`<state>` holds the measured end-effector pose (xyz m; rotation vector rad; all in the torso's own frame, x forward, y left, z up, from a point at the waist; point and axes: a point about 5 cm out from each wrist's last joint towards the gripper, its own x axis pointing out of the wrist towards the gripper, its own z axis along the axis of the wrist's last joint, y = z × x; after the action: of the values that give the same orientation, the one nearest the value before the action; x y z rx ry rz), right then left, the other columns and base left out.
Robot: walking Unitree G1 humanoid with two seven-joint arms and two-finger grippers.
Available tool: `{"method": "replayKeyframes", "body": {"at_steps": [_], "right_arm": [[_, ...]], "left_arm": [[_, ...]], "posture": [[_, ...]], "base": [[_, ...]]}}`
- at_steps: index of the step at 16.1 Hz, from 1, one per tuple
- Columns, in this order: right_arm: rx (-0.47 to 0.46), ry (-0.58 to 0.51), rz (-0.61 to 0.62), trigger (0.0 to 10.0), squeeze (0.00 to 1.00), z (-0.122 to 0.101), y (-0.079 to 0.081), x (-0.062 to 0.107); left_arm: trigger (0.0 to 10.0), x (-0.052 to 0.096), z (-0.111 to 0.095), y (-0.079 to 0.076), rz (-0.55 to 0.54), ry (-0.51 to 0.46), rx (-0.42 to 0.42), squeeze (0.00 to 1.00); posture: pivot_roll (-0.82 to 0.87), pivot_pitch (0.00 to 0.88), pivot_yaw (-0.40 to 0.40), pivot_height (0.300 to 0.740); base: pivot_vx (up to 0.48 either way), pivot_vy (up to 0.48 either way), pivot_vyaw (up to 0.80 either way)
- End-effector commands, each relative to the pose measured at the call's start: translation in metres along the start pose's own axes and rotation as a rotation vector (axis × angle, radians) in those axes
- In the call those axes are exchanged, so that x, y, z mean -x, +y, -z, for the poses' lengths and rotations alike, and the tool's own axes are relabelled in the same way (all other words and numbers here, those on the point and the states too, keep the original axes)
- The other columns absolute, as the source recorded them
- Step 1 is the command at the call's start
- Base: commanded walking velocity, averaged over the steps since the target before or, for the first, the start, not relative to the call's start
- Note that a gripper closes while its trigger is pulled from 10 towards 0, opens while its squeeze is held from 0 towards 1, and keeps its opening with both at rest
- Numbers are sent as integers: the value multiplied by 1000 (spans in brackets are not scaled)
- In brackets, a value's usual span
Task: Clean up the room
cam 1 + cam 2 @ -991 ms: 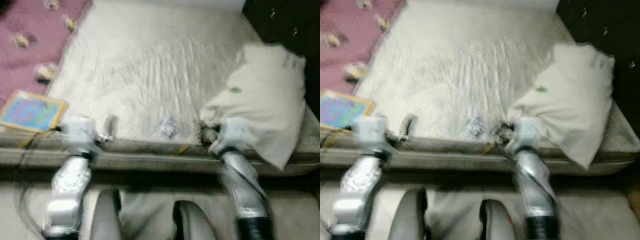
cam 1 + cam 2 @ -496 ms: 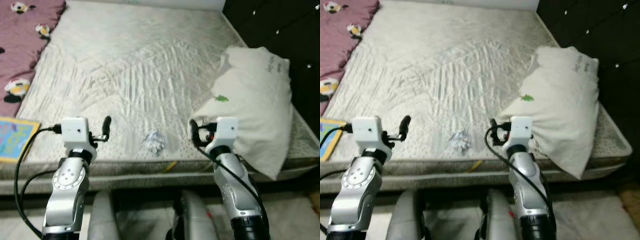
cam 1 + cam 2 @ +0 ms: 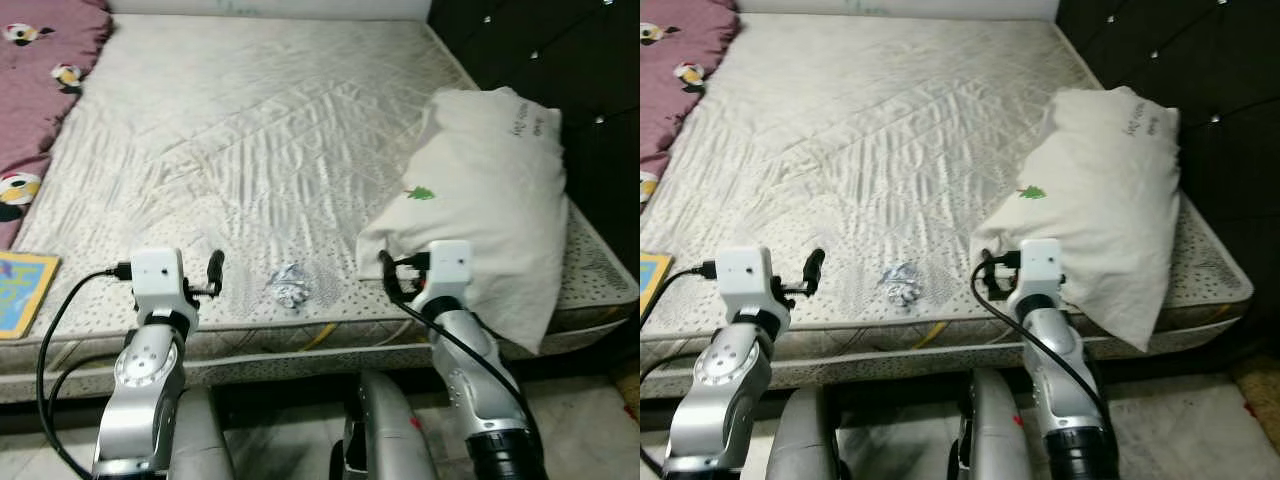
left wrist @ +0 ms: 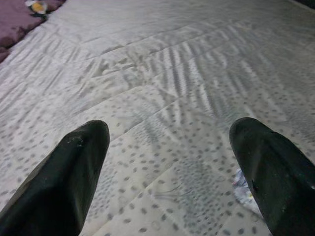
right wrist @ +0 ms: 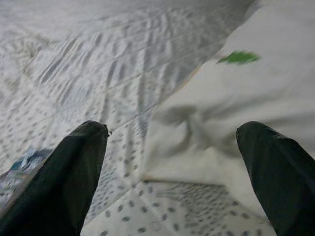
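A small crumpled silvery wrapper (image 3: 289, 287) lies on the bare quilted mattress (image 3: 260, 130) near its front edge. My left gripper (image 4: 170, 142) hovers open just left of it over the front edge; the wrapper (image 4: 243, 189) peeks out beside one fingertip. To the wrapper's right, my right gripper (image 5: 172, 147) is held open facing the near corner of a white pillow (image 3: 480, 200) with a small green tree print. The wrapper (image 5: 19, 169) sits off to that gripper's side. Neither gripper holds anything.
A colourful book (image 3: 20, 290) lies at the mattress's front left corner. A pink patterned blanket (image 3: 40, 60) covers the far left. A dark tufted headboard (image 3: 560, 60) runs along the right side. Floor tiles (image 3: 590, 420) show at lower right.
The camera has shifted and the blur has cleared; the book now sits at the picture's left edge. Both arms stay out over the mattress front edge, and nothing on the bed moved.
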<state>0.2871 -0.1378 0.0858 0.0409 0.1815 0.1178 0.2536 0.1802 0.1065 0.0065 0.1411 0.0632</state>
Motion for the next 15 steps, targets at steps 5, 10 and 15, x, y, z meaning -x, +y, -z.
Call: {"method": "replayKeyframes", "body": {"at_steps": [5,10,15], "right_arm": [[17,84,-159,10000,0,11,19,-16],[134,237,-430,10000,0,34,50,-33],[71,84,-411,10000,0,9,62,-53]], "left_arm": [[10000,28,1,24,-118,40,-64,0],[10000,51,-8,35,-190,67,-75,0],[10000,76,-10,47,-245,89,-126,0]], "posture": [[123,134,-90,513],[195,179,-98,513],[268,219,-110,513]], "base": [[0,0,0],[0,0,0],[0,0,0]]}}
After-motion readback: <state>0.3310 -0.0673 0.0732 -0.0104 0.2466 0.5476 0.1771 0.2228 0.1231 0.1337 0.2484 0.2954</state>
